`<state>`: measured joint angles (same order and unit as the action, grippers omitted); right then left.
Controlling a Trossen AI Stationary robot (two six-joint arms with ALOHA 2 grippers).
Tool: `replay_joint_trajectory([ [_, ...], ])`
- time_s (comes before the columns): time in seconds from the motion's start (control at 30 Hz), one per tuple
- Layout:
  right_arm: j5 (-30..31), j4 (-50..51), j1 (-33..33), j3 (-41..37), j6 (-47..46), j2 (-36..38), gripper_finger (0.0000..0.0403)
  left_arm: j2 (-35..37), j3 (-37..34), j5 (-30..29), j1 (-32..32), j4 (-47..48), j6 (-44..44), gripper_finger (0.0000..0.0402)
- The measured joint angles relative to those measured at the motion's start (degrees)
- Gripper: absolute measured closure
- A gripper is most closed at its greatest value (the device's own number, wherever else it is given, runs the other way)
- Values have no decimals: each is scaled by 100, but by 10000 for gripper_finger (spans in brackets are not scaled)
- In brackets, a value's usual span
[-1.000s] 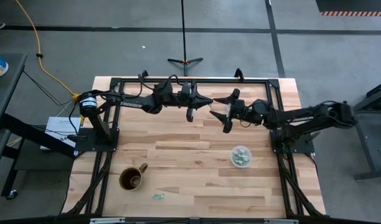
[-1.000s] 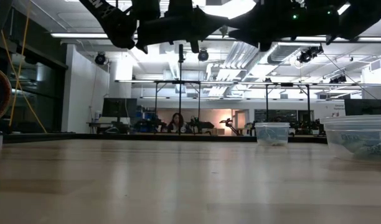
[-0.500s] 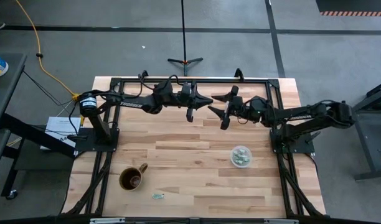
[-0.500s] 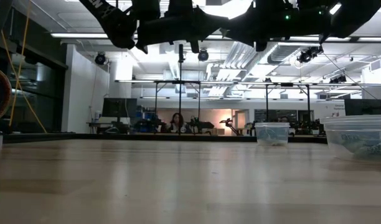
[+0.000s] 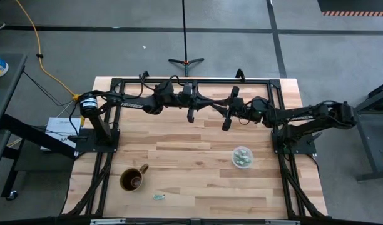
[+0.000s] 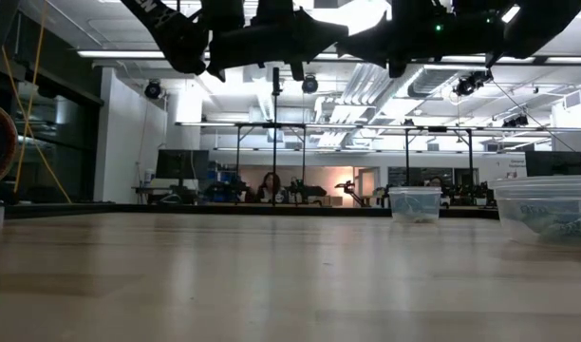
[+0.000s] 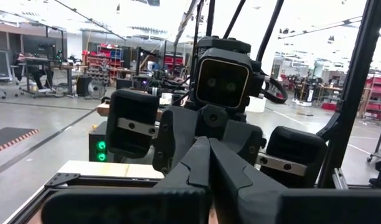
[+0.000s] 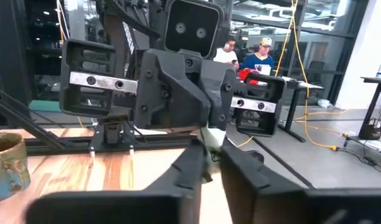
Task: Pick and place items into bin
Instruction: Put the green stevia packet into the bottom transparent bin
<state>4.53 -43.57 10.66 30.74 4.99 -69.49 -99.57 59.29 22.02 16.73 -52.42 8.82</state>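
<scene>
At the left, near the long tabletop (image 5: 191, 150) edge farthest from the hands, a brown mug (image 5: 134, 179) stands upright. Just to its right, closer to that edge, one loose shiny bit (image 5: 158, 197) lies on the bare wood.

Both hands hang in the air above the opposite long edge, the one by the stand (image 5: 185, 60) on the floor, and they point at each other. The left hand (image 5: 209, 104) reaches in from the left edge; in its own wrist view its two fingers (image 7: 197, 163) lie pressed together. The right hand (image 5: 221, 107) reaches in from the right edge and meets it tip to tip about midway along that edge.

The right wrist view shows a pale green bit (image 8: 208, 138) at that meeting point, between the right hand's nearly closed fingers (image 8: 189, 167), which pinch it. It sits right under the left hand's tips; whether they grip it too I cannot tell.

Toward the right edge and nearer the middle of the tabletop's depth, well apart from both hands, stands the clear round bin (image 5: 243, 157) with pale bits inside. Nothing lies between it and the hands.

People sit in the room beyond (image 6: 269, 186).
</scene>
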Motion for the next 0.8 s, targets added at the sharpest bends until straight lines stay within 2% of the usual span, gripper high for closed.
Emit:
replay_joint_trajectory([
  [0.1,-55,8,0,0,22,0,389,0,7,32,0,43,0,345],
  [0.2,-89,24,0,0,118,0,391,0,7,169,12,105,2,323],
  [0.4,-117,575,0,0,85,65,397,0,7,414,17,145,63,227],
  [0.6,-223,2043,-95,0,-555,586,398,198,7,657,188,500,66,125],
  [0.8,-877,4166,-561,0,-1593,1368,400,677,4,707,490,2031,161,76],
])
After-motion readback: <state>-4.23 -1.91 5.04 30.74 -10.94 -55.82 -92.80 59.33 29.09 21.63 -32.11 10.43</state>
